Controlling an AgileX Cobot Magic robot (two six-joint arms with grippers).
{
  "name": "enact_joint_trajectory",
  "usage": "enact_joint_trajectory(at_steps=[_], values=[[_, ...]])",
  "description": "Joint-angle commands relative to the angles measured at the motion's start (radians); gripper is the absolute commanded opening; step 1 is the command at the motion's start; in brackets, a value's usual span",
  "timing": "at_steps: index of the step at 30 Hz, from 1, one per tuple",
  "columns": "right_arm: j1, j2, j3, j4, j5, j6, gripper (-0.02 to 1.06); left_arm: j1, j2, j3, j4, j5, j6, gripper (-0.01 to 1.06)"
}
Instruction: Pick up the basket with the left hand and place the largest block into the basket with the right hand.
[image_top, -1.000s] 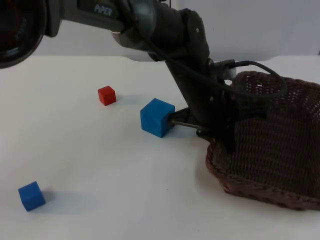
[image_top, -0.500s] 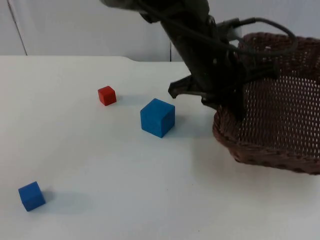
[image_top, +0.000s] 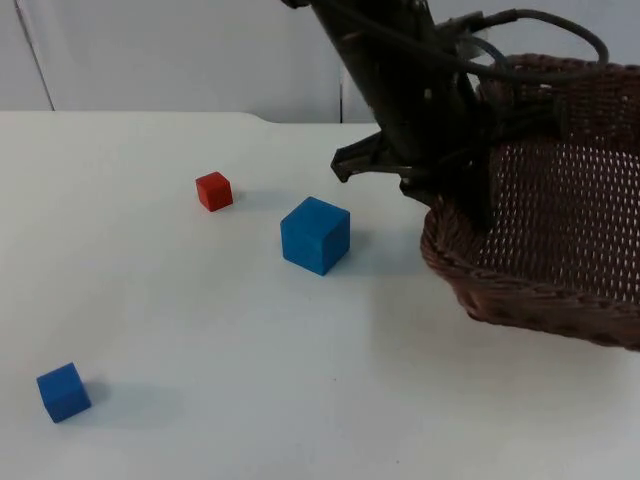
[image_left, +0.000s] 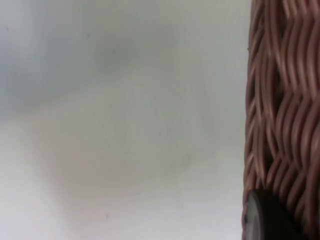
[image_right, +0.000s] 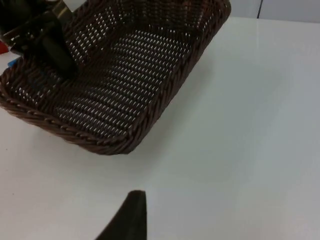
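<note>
Three blocks lie on the white bench (image_top: 200, 320): small blue block (image_top: 63, 391) nearest, large blue block (image_top: 315, 235), then small red block (image_top: 213, 190). Left pincer (image_top: 455, 200) clamps the brown wicker basket (image_top: 560, 230) rim, lifted. Right pincer (image_right: 131, 212), grip unclear, waits near the basket.

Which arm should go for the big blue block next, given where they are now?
Right, I'd judge. The left pincer is clamped on the basket rim, holding it lifted and tilted, so it is occupied. The right arm waits beside the basket with nothing seen in its pincer. The largest blue block sits unobstructed on the table.
</note>
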Motion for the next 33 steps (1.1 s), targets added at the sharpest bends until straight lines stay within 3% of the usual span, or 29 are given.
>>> enact_joint_trajectory(at_steps=[1,7,14,22,27,33], values=[[-0.004,-0.003,0.001,-0.003,-0.004,-0.002,1.05,-0.003,-0.032,-0.002,-0.005,0.012,-0.004,0.0],[-0.004,-0.003,0.001,-0.003,-0.004,-0.002,1.05,-0.001,-0.082,0.006,0.052,0.03,-0.004,0.0],[-0.004,-0.003,0.001,-0.003,-0.004,-0.002,1.05,0.055,-0.145,0.007,0.067,0.125,0.002,0.0],[-0.004,-0.003,0.001,-0.003,-0.004,-0.002,1.05,0.079,-0.22,0.033,0.11,0.166,0.002,0.0],[-0.004,-0.003,0.001,-0.003,-0.004,-0.002,1.05,0.107,-0.332,0.205,0.112,0.071,0.0,0.0],[-0.004,-0.003,0.001,-0.003,-0.004,-0.002,1.05,0.192,-0.453,0.384,0.068,0.04,0.002,0.0]])
